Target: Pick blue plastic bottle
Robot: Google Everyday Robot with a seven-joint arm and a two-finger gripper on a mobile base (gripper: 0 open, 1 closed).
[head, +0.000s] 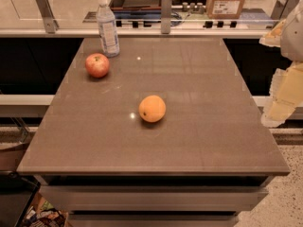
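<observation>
Standing far left: blue plastic bottle [108, 28], upright on the table's [189, 141] back-left corner, white cap [102, 0] on.
Bottle label [110, 36]: pale, print unreadable.
Apple [97, 65]: just in front of the bottle.
Orange [152, 108]: mid-table.
Gripper [286, 86]: beyond the table's right edge, well apart from the bottle; spread open.

Glossy tabletop [199, 141], plastic bottle [108, 31] — end effector [287, 74], perhaps, right

White arm [296, 30] cut off by the right edge, pale yellowish claw [283, 97] hanging below it
</observation>
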